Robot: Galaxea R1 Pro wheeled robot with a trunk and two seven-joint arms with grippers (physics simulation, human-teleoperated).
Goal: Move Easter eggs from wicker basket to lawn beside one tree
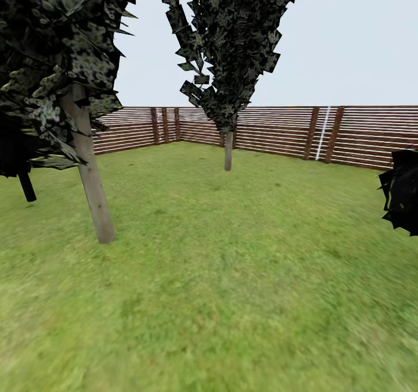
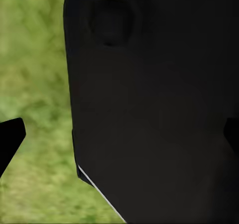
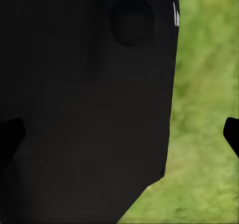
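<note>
In a fenced garden, mottled green lawn (image 1: 232,299) stretches from the robot's feet toward the far corner, with no wicker basket and no Easter eggs visible on the grass ahead, so where the task's things lie cannot be told from here. Nearest, at about ten o'clock, a tree with a leaning pale trunk (image 1: 93,189) rises into dark grey-green mottled foliage; just behind it at nine o'clock stands a short black trunk (image 1: 26,187) under nearly black leaves. At three o'clock, the spiky edge of a black-leaved crown (image 1: 402,191) intrudes. Farther out, at twelve o'clock, a second dark mottled tree (image 1: 228,151) stands before the brown horizontal-slat fence (image 1: 278,130), where a thin white post (image 1: 323,132) shows at one o'clock under a pale sky. Both wrist cameras look past a broad black body part of the robot (image 2: 149,114) to blurred grass; the left gripper (image 2: 119,137) and right gripper (image 3: 119,137) show dark fingertips (image 2: 10,137) set wide apart at the frame edges, released and holding nothing. By this evidence the robot appears to be in transit: no egg sits beside any tree in sight, so finding the basket, lifting out all three eggs and setting them by one tree all seem to remain.
</note>
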